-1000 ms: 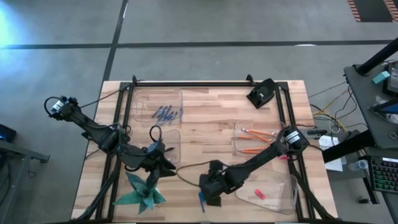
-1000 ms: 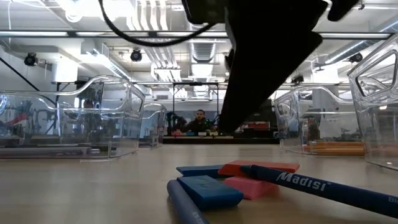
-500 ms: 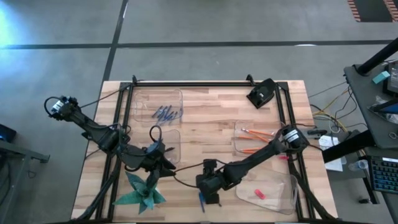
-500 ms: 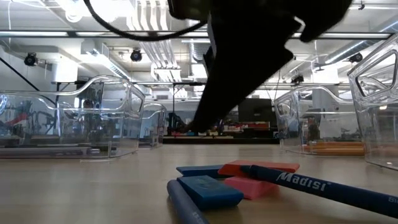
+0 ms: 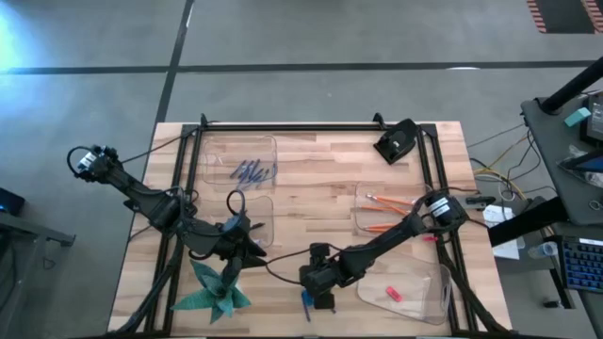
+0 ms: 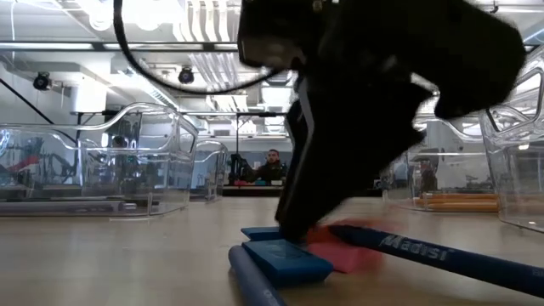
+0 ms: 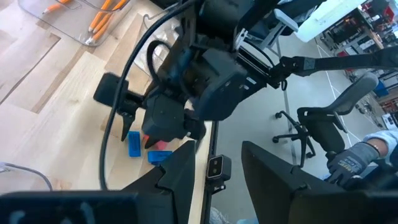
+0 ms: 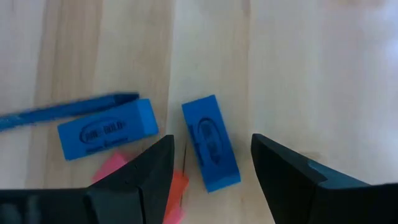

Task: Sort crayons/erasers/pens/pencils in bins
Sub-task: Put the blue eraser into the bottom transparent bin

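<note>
Near the table's front edge lie two blue erasers (image 8: 211, 143) (image 8: 107, 129), a red and a pink eraser (image 8: 112, 168) and two blue pens (image 8: 62, 107), close together. My right gripper (image 8: 211, 171) hangs low over them, open, one finger on each side of the farther blue eraser. In the high view it is at the front middle (image 5: 318, 294). My left gripper (image 7: 227, 174) waits open and empty above the table's left part (image 5: 247, 247). Orange pencils (image 5: 386, 202) lie in the right bin (image 5: 363, 218). Another pink-red eraser (image 5: 393, 294) lies in the near right bin (image 5: 429, 301).
A far left bin (image 5: 212, 151) holds several blue sticks (image 5: 250, 171); another bin (image 5: 262, 218) stands beside my left gripper. A teal folded thing (image 5: 217, 292) lies at the near left, and a black block (image 5: 396, 143) at the far right. Cables run across the middle.
My right gripper has come down toward the erasers at the front edge, shifting a little toward the table's left and rolling about its own axis. It has stayed open. The red eraser has shifted; the blue erasers and the pens have not moved.
</note>
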Robot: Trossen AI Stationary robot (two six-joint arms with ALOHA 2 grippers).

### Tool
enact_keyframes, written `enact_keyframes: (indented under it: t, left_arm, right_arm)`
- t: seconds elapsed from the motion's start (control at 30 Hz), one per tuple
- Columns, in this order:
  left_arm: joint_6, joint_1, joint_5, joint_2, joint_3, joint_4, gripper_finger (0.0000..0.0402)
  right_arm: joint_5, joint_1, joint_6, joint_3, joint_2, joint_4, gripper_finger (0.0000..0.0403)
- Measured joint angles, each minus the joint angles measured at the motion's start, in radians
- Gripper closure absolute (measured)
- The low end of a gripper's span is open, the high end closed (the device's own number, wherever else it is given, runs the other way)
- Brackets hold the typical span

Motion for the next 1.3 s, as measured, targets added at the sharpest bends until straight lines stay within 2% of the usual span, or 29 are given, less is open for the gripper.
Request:
enact_keyframes:
  t: [0.33,0.87,1.3]
  left_arm:
    - [0.0,0.0,0.0,0.0,0.0,0.0,0.0284]
    - [0.0,0.0,0.0,0.0,0.0,-0.001,0.0284]
    - [0.022,0.0,0.0,0.0,0.0,-0.006,0.0284]
  right_arm:
    - [-0.016,-0.004,0.015,0.032,0.067,-0.006,0.0208]
    - [-0.038,-0.015,0.064,0.031,0.066,-0.014,0.0348]
    - [-0.027,-0.017,0.061,0.025,-0.074,-0.077,0.0345]
